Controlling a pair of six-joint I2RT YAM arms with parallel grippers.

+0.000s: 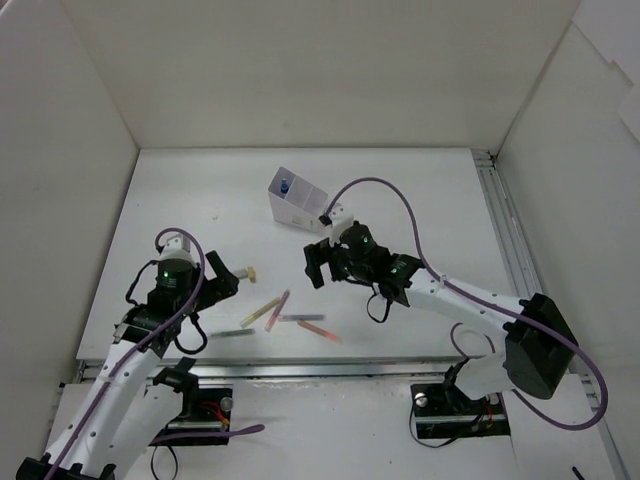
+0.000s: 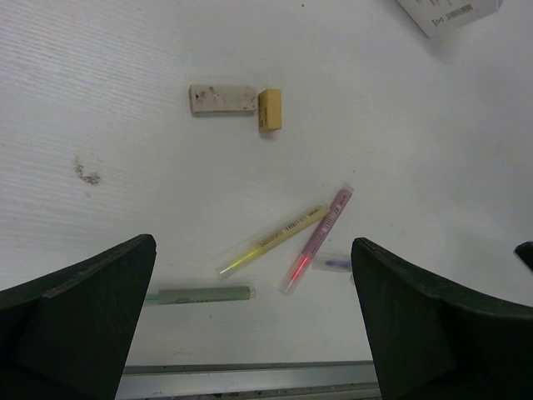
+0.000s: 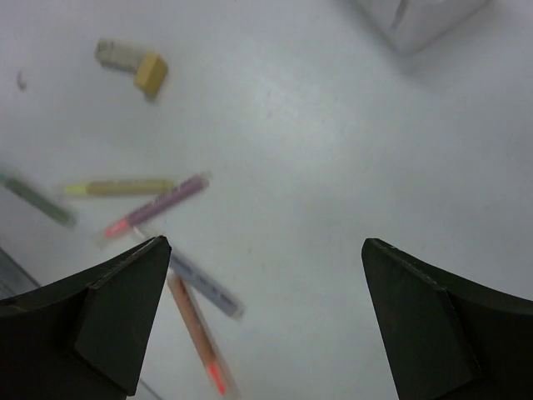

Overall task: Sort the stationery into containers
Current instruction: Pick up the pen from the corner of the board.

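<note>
Stationery lies loose near the table's front: a yellow pen (image 1: 260, 316) (image 2: 275, 240), a pink pen (image 1: 277, 310) (image 2: 318, 237), a grey-green pen (image 1: 232, 332) (image 2: 200, 294), a clear grey pen (image 1: 301, 318) (image 3: 204, 283) and an orange pen (image 1: 318, 331) (image 3: 196, 333). A tan eraser block (image 1: 247, 272) (image 2: 270, 110) rests against a whitish block (image 2: 222, 98). The white container (image 1: 297, 205) stands further back with a small blue item (image 1: 285, 185) inside. My left gripper (image 1: 215, 278) (image 2: 251, 243) hovers open above the pens. My right gripper (image 1: 313, 264) (image 3: 265, 243) is open and empty, between container and pens.
White walls enclose the table on three sides. A metal rail (image 2: 250, 379) runs along the front edge just below the pens. A small speck of debris (image 2: 86, 172) lies left of the eraser. The container's corner (image 3: 420, 21) shows at the top of the right wrist view.
</note>
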